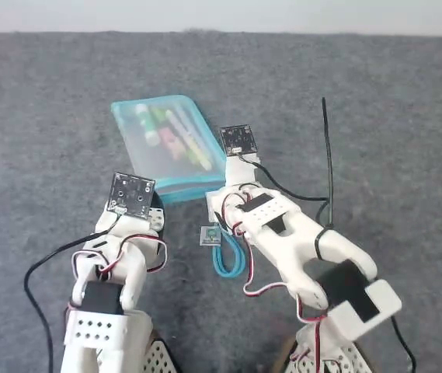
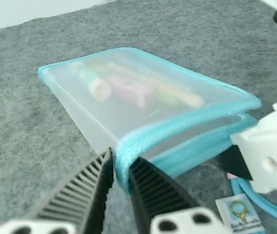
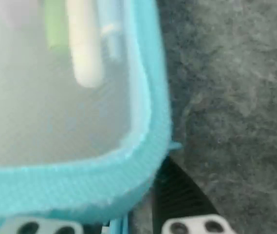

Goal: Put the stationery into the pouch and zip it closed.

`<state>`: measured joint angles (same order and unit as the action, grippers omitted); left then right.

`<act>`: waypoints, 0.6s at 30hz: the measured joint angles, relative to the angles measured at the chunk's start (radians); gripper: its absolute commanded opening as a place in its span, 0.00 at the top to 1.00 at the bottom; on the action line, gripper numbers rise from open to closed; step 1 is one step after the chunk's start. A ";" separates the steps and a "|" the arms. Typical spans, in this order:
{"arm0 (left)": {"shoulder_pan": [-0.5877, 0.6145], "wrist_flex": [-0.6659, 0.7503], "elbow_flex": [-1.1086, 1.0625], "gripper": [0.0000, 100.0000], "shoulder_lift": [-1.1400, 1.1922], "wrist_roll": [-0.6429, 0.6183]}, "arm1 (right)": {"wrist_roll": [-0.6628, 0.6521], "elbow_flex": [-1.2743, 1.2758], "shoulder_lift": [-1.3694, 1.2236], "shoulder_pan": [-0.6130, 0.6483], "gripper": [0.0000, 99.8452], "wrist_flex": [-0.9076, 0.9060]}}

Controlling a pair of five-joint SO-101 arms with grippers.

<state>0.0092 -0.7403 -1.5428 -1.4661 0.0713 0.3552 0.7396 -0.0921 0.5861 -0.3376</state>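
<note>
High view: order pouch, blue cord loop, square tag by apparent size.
1. pouch
2. blue cord loop
3. square tag
All are on or close to the table, so nearness hardly skews this.

Print on the tag point(image 2: 239, 214) cannot be read.

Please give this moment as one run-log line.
stationery: inside pouch | left gripper: shut on pouch's near edge | right gripper: at pouch's other near corner | blue strap: on table

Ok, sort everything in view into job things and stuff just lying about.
Job: pouch with its blue cord loop and small tag; stationery inside it; left claw pinching the pouch's edge.
Lying about: grey mat.
</note>
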 measured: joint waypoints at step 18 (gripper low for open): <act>-0.005 0.000 0.002 0.99 0.000 0.002 | -0.491 0.008 0.585 -0.138 0.99 -0.595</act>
<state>0.0046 -0.7403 -1.5413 -1.4661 0.0729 -0.1358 0.7472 0.4925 0.4480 -0.9329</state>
